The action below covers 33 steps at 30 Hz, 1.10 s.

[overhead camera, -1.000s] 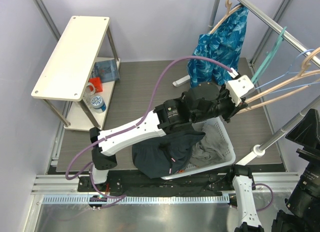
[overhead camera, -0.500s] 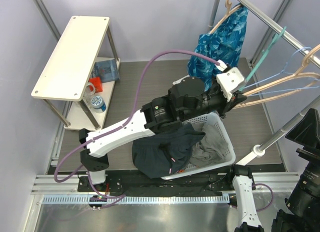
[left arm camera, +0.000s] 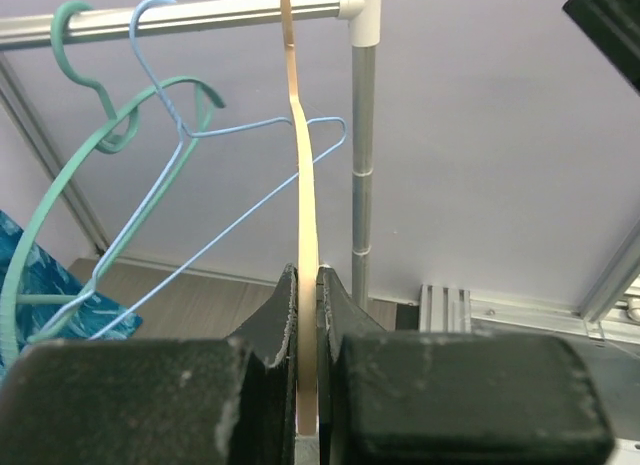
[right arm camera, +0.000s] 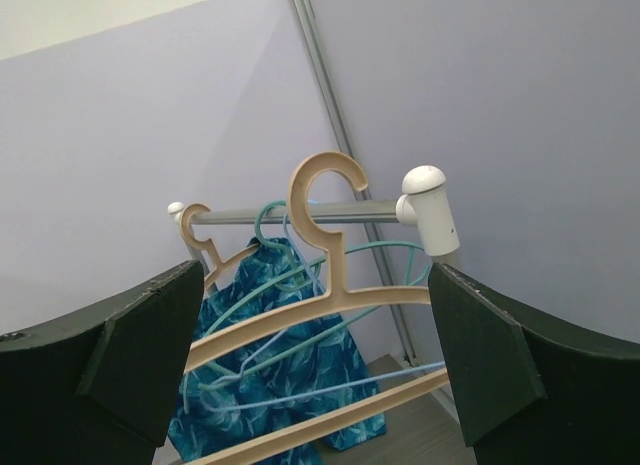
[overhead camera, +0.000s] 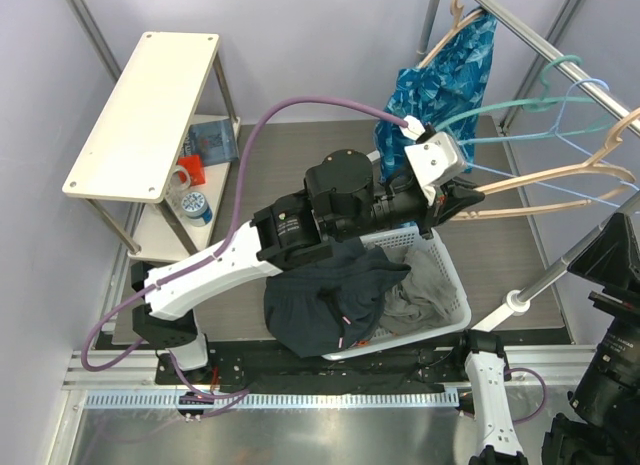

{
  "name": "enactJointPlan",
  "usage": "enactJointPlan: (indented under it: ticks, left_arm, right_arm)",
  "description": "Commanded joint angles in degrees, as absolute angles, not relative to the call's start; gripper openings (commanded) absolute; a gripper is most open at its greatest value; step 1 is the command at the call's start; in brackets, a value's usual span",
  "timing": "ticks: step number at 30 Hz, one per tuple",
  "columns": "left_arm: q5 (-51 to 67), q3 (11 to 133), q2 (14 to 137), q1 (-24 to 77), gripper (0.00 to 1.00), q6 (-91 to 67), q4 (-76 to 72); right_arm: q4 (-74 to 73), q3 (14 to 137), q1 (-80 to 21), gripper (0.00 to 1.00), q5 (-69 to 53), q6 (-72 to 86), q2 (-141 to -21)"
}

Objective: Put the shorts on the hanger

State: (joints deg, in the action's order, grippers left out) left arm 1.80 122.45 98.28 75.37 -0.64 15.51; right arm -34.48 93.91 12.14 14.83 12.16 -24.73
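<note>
Pinching the hanger (left arm camera: 303, 215) by one arm's tip, the left gripper (left arm camera: 307, 285) has only a thin hold; a twist could slip it free or snag the teal hanger (left arm camera: 40, 225). The right gripper (right arm camera: 315, 355) is spread and empty. The shorts (overhead camera: 330, 300) lie over the basket (overhead camera: 460, 285) rim.

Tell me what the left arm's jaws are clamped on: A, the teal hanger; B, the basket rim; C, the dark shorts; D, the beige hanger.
D: the left wrist view shows the left jaws shut on the beige hanger, while the shorts lie draped over the basket.
</note>
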Motion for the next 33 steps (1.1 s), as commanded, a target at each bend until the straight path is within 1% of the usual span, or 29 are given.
enactJointPlan:
  ticks: [1,5,10,17,21,26,29,32,33]
  left_arm:
    - [2.55,125.33,97.21,75.67,0.00,2.63,7.83]
    - [2.37,125.69,96.95,75.67,0.00,2.64,7.91]
    - [2.90,119.12,93.08,75.67,0.00,3.25,8.00]
    - [8.68,110.84,86.67,75.67,0.00,4.65,8.44]
    - [9.14,106.79,84.56,75.67,0.00,5.54,7.82]
    - [7.65,106.08,83.76,75.59,0.00,6.85,7.12]
    - [7.65,106.00,83.58,75.59,0.00,7.73,10.45]
    - [8.78,101.70,81.48,75.59,0.00,8.35,12.47]
    - [9.40,98.30,80.95,75.59,0.00,8.52,12.39]
  right_arm:
    - [-32.87,91.24,12.30,0.99,14.06,11.25,-24.08]
    - [-32.34,88.07,11.87,0.99,14.33,10.20,-22.50]
    - [-32.34,85.96,11.60,0.99,14.41,9.23,-21.18]
    - [-32.34,84.46,11.34,0.99,13.54,9.05,-20.48]
    - [-32.43,83.67,11.34,0.99,13.18,9.05,-20.13]
    - [-32.52,83.06,11.34,0.99,12.92,8.88,-20.04]
    - [-32.52,83.06,11.16,0.99,13.36,8.26,-20.04]
    - [-32.61,82.88,10.99,0.99,13.54,7.73,-19.95]
    - [-32.69,82.53,10.99,0.99,13.36,7.65,-19.78]
